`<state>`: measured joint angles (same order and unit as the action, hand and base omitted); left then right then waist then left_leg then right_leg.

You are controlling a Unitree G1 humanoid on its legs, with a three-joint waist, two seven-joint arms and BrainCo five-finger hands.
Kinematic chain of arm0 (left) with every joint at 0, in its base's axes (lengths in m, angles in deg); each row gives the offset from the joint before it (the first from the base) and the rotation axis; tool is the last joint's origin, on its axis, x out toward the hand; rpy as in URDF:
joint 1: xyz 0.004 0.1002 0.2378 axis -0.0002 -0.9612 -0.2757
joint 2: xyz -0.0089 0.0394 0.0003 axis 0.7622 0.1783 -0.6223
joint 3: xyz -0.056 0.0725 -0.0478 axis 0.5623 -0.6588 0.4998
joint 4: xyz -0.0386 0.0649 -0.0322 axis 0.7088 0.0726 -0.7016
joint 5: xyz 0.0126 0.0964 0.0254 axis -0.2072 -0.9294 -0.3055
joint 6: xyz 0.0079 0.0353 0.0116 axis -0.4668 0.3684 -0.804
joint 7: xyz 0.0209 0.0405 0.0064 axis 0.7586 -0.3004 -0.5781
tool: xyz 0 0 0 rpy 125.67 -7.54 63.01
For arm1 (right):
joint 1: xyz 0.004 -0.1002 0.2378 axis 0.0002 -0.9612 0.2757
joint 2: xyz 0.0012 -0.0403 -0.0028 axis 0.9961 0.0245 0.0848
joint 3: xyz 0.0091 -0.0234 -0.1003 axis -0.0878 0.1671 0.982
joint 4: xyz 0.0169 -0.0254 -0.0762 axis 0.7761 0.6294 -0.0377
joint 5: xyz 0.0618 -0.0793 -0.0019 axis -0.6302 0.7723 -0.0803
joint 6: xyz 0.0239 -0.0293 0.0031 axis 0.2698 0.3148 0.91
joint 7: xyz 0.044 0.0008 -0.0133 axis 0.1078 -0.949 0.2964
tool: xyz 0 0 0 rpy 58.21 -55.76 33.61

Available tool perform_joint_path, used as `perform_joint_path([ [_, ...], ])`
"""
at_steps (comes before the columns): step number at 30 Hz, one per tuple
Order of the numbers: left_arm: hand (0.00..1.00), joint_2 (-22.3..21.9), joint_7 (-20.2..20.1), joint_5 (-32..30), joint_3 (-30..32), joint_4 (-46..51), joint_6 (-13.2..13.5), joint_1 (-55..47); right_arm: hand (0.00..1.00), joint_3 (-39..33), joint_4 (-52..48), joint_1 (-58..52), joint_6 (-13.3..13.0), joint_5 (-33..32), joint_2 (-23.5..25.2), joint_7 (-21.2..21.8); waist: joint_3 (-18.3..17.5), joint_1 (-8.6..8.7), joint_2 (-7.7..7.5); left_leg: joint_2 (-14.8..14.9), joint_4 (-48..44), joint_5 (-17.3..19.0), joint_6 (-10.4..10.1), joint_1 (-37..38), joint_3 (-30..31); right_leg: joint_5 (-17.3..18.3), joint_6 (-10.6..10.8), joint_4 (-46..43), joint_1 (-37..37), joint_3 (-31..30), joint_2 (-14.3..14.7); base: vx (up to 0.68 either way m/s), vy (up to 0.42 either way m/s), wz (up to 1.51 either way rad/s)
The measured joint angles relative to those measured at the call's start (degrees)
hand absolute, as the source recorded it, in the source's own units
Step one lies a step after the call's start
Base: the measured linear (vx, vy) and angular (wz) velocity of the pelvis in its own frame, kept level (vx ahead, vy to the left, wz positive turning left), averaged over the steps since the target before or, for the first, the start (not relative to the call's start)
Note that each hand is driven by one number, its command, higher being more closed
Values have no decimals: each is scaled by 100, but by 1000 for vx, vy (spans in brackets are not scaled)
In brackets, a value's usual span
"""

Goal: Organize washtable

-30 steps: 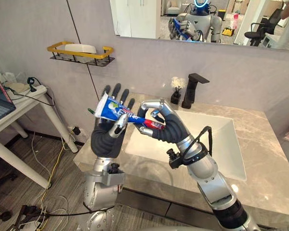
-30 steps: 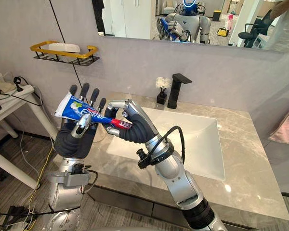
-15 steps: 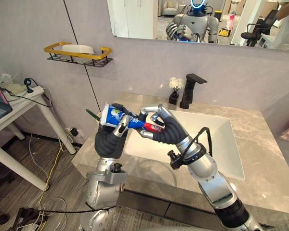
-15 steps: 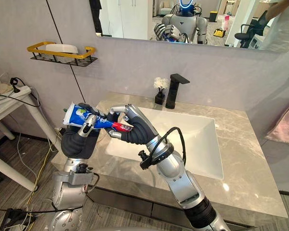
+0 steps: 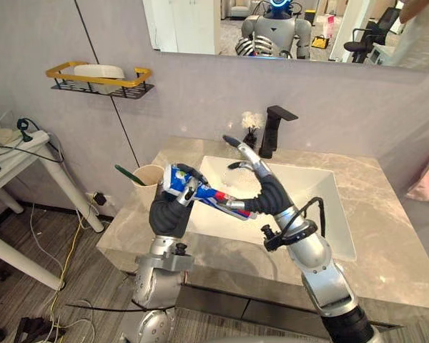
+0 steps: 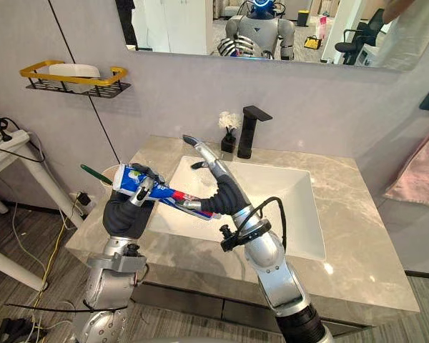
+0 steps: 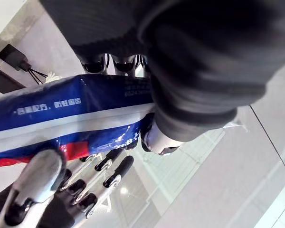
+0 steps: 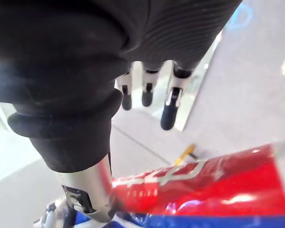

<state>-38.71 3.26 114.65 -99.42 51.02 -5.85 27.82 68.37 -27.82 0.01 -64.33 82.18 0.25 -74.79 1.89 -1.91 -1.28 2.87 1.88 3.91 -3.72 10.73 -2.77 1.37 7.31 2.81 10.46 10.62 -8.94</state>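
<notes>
Left eye view: a toothpaste tube (image 5: 202, 193) is held in the air above the front left of the desk (image 5: 386, 236), at the edge of the sink (image 5: 307, 189). The crimped end is wrapped by the curled fingers of the left robot hand (image 5: 170, 214). The cap end lies against the right robot hand (image 5: 261, 194), whose fingers are straight and spread, closing on nothing. A cup (image 5: 149, 182) with a green toothbrush (image 5: 125, 171) in it stands just beside the left robot hand.

The step in hand is judged to be letting go of the cap with the right robot hand and lifting the tube away with the left. It would be done well if the right robot hand were drawn clear of the cap first. The tube could then be lifted up and away without the cup being knocked. As the tube is soft, a firm but not crushing grip is advised.

Right eye view: the same scene is given, but here the cup is partly hidden behind the left robot hand, so the gap between them is better read from the left eye.

Left wrist view: the grip on the tube's blue body is confirmed from close by, and the other hand's straightened fingers are seen beyond it.

Right wrist view: the straight fingers (image 8: 168, 114) are shown well apart from the tube's red end, with only the thumb beside it; whether it touches cannot be told.
</notes>
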Motion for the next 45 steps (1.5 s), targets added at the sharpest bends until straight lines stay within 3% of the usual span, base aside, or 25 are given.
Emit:
perform_joint_path([
  [5,100,0,85,-17,278,2,16,44,0,-912,-227,-95,0,-121,-4,-269,12,107,11,3,3,2,0,0,-70,-1,1,-4,-29,-42,5,-24,-13,-5],
  [10,100,1,121,-229,403,6,18,452,0,-2932,-621,-341,-41,-516,10,-675,23,162,27,9,2,15,10,12,-182,-1,1,-55,-76,-148,8,-16,-10,-10],
  [12,100,3,128,-349,522,16,35,633,0,-3911,-623,-508,-68,-695,57,-1039,25,295,35,10,-1,23,12,12,-199,-1,1,-62,-112,-165,8,-48,-14,-5],
  [16,100,-2,170,-458,766,89,69,751,0,-4962,-609,-952,-73,-804,244,-1483,48,450,126,32,-30,74,-1,-3,-296,-3,2,-76,-210,-303,32,-31,-14,-20],
  [20,100,-4,283,-662,926,147,133,862,0,-5702,-194,-1281,94,-758,364,-1945,16,613,182,80,-103,163,-15,-16,-457,-6,2,-74,-285,-456,78,8,-13,-20],
  [22,100,-14,321,-676,923,143,167,1164,0,-6135,323,-1393,342,-667,517,-2261,14,641,182,101,-132,186,-30,-56,-463,-6,2,-71,-319,-460,99,2,-16,-3],
  [26,100,-136,421,-679,916,-118,282,1512,0,-6692,1110,-1411,676,-652,887,-2709,-26,732,228,108,-233,221,-34,-203,-454,-10,2,-78,-409,-459,100,0,0,0],
  [29,100,-243,667,-679,908,-500,282,1782,0,-6880,1625,-1529,741,-884,1286,-3190,-41,743,246,110,-242,224,-35,-252,-450,-10,2,-87,-457,-457,100,0,0,0],
  [31,100,-245,765,-683,869,-529,282,1866,0,-6851,1850,-1654,775,-972,1432,-3274,-41,751,250,113,-257,225,-35,-301,-459,-10,2,-125,-490,-465,99,-4,-5,-2],
  [37,100,-260,902,-689,816,-530,305,2310,0,-6847,2520,-1813,918,-1309,1490,-3197,-61,710,271,128,-404,303,-9,-286,-518,-8,3,-266,-479,-450,86,-35,-5,-2],
  [40,100,-368,907,-690,807,-483,411,2561,0,-6979,3200,-1856,911,-1722,1493,-3013,-92,585,302,136,-417,307,-8,-284,-530,1,0,-325,-469,-437,79,-86,-15,-3],
  [45,100,-370,904,-785,801,-354,454,2709,0,-7148,4273,-1925,851,-2392,1496,-2565,-201,539,340,190,-412,301,-18,-280,-533,35,-34,-388,-464,-372,87,-54,-32,5],
])
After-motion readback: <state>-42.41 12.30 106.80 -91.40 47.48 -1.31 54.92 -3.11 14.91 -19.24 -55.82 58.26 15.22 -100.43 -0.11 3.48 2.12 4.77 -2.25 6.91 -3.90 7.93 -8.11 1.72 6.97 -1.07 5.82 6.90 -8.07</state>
